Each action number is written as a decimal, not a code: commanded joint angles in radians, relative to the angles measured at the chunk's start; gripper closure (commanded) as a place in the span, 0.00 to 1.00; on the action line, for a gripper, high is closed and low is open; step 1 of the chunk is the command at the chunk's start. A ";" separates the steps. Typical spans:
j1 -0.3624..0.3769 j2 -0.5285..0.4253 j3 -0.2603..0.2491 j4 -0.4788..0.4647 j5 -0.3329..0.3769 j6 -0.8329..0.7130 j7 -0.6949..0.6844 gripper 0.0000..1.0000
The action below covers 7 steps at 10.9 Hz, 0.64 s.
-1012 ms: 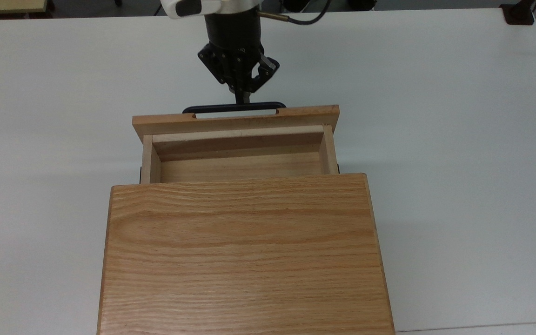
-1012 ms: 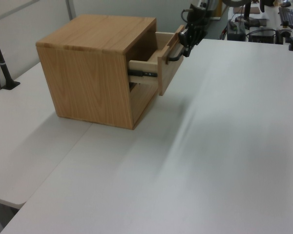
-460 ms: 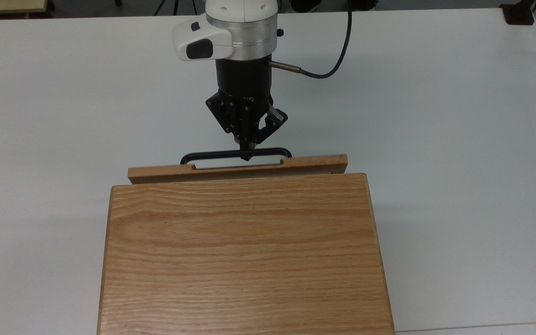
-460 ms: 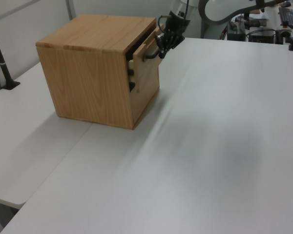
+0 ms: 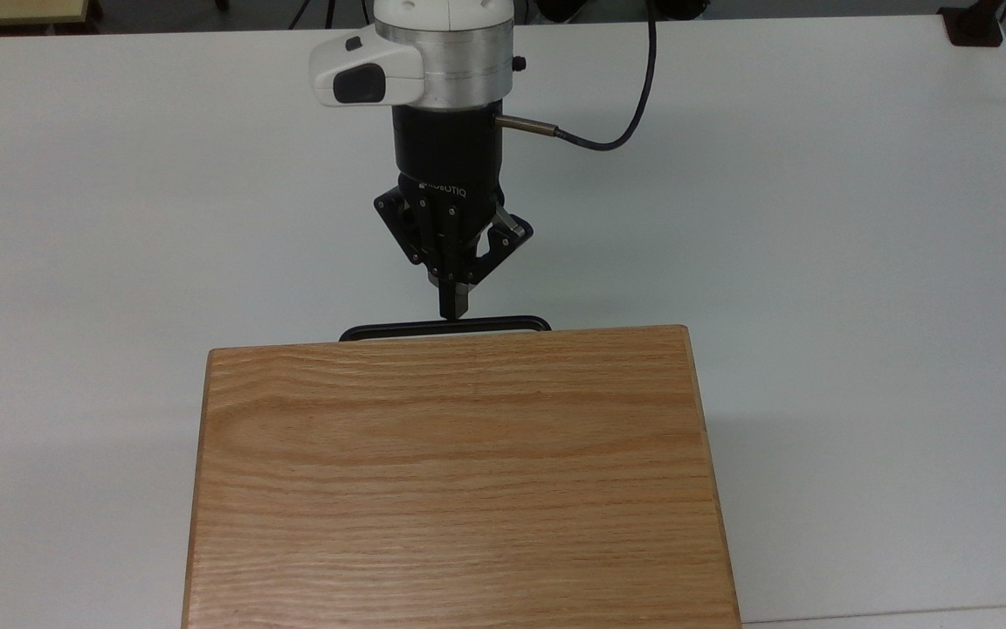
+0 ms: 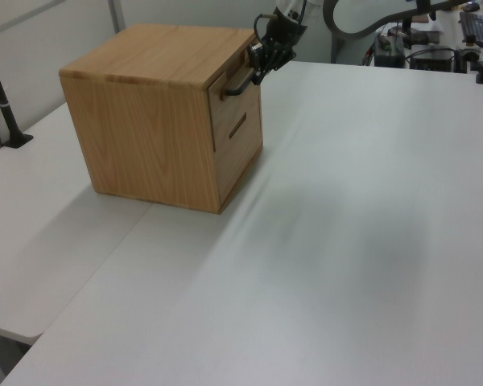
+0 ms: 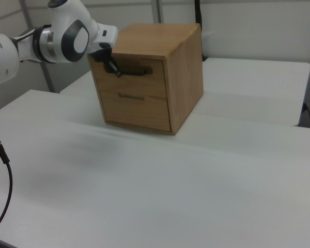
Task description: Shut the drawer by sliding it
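The white table (image 5: 817,262) has lots of open room on every side of the wooden cabinet (image 5: 459,472). The drawer (image 7: 139,77) sits pushed in, flush with the cabinet front. The gripper (image 5: 453,310) has its fingers pinched together, touching the long black handle (image 5: 503,325).
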 commanded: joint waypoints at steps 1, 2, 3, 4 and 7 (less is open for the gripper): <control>-0.006 0.039 -0.006 0.047 -0.056 0.083 0.028 1.00; -0.012 -0.004 -0.005 0.010 -0.058 0.064 0.014 1.00; -0.012 -0.051 -0.002 -0.028 -0.058 -0.001 -0.033 1.00; -0.014 -0.093 0.001 -0.031 -0.047 -0.135 -0.099 1.00; -0.011 -0.208 0.008 -0.036 -0.045 -0.504 -0.239 1.00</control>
